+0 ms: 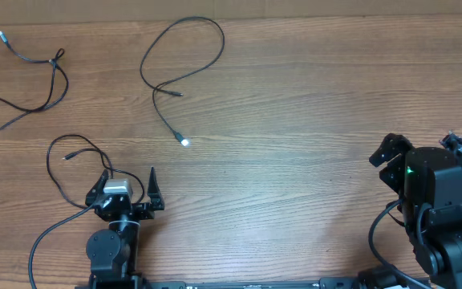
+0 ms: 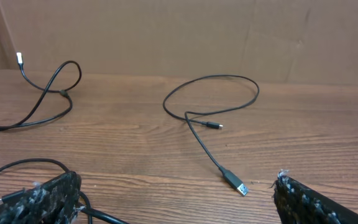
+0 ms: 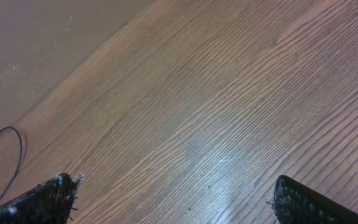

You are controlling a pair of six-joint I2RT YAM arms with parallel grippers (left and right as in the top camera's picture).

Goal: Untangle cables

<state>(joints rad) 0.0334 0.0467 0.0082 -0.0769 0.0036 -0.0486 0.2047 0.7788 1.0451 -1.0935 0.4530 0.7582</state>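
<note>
Left claw and right claw raised at near table edge, both agape, empty.

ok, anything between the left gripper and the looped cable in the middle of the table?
Nothing visible. Only bare table lies between the open left gripper and the plug end of the looped cable. A second cable curls by the gripper's left finger, off to the side, not in the path.
</note>
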